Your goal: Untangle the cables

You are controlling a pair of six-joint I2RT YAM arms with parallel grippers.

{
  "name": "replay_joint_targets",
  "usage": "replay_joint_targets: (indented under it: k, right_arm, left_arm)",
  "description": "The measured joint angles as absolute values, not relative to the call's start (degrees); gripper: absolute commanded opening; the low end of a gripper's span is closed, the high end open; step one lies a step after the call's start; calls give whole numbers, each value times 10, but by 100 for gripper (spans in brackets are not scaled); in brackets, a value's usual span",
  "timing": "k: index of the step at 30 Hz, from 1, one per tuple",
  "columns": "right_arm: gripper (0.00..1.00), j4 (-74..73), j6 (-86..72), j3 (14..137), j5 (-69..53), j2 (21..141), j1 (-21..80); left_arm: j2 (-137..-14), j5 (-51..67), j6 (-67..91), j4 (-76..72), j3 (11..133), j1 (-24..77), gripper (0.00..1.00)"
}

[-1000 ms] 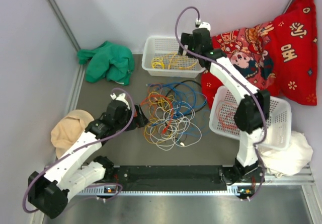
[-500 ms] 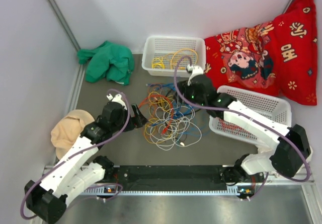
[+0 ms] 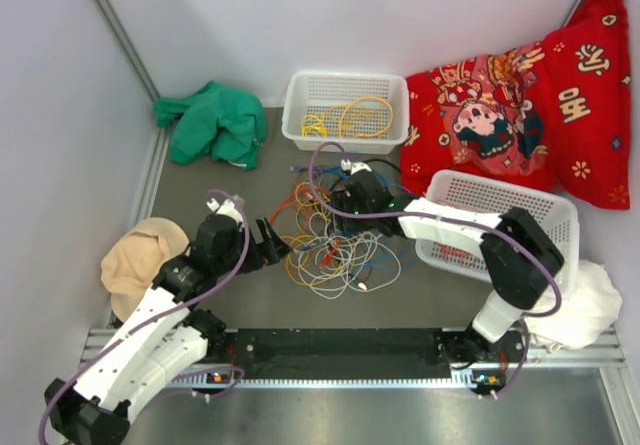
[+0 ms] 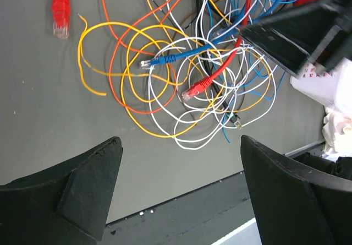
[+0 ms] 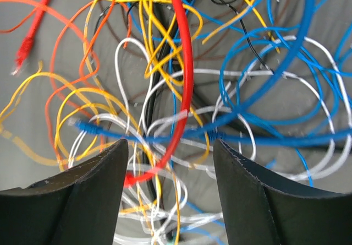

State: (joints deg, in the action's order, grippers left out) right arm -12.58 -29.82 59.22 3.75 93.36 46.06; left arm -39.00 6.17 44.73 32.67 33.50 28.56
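1. Two sets of jaws, both spread: left gripper (image 4: 181, 140) empty, just beside the cables (image 3: 335, 240).
2. Low over the tangle, right gripper (image 5: 170, 143) straddles a red cable (image 5: 187, 80), unclamped.
3. Tangle lies mid-table (image 3: 250, 295).

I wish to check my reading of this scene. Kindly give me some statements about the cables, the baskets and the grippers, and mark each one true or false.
1. The back basket holds yellow cables. True.
2. The left gripper grips a red cable. False: it is open and empty, beside the tangled pile.
3. The right gripper is open, above the tangled pile. True.
4. The green cloth lies in the right basket. False: it lies left of the back basket.
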Motion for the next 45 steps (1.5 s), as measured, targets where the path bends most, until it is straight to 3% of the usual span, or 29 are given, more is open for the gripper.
replay_joint_targets:
  k: [3, 4, 5, 6, 11, 18, 24, 33, 45]
  right_arm:
    - [40, -119, -299, 614, 39, 976, 461]
    - [17, -119, -300, 618, 40, 986, 461]
    - [6, -118, -299, 620, 41, 992, 461]
    - [0, -117, -300, 620, 41, 995, 461]
    - [0, -109, -306, 609, 80, 963, 473]
    - [0, -149, -262, 613, 166, 758, 574]
    - [0, -214, -237, 653, 213, 667, 660]
    - [0, -295, -273, 584, 239, 633, 678]
    - [0, -301, -281, 580, 246, 634, 694]
  left_arm:
    - [-369, 62, 454, 337, 327, 286, 93]
    - [-365, 62, 455, 340, 326, 286, 93]
    - [-364, 62, 456, 342, 325, 286, 93]
    - [-362, 62, 458, 343, 325, 286, 93]
    - [-362, 62, 460, 345, 325, 286, 92]
    - [-357, 48, 469, 345, 325, 286, 98]
    - [-293, 32, 489, 293, 325, 286, 99]
    - [-270, 54, 533, 98, 328, 286, 99]
    - [-440, 162, 632, -26, 329, 286, 99]
